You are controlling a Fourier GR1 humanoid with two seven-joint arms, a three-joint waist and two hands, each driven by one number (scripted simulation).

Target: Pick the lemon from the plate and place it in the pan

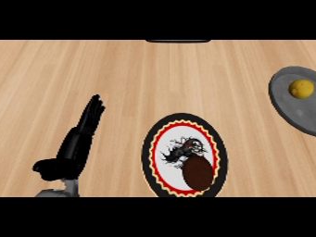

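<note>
Nearest, toward the near-left corner of the table [85, 69], the left hand [70, 155] stands resting. Its fingers [91, 113] are straight and released, pointing away toward the far edge, and hold nothing. The right hand does not show, so its state cannot be given.

Next, close to the near edge at the middle, lies the plate [148, 152], with a black rim, a red toothed ring and a printed figure. A dark brown oval item [197, 172] rests on its nearer part. No lemon is on the plate.

Farther back, toward the right edge, sits the grey pan [311, 113]. The lemon [301, 88] lies inside it, on the far part of the pan floor. It looks almost round, with no marked long axis.

From the left fingers, the lemon lies well apart, to the right and slightly farther away, with the plate between. The pan is on the right arm's side, so that arm is judged better placed for any further handling. Judged from this layout, the placing step is already complete.

At the far edge, a dark object [178, 41] shows only partly and cannot be identified.
</note>
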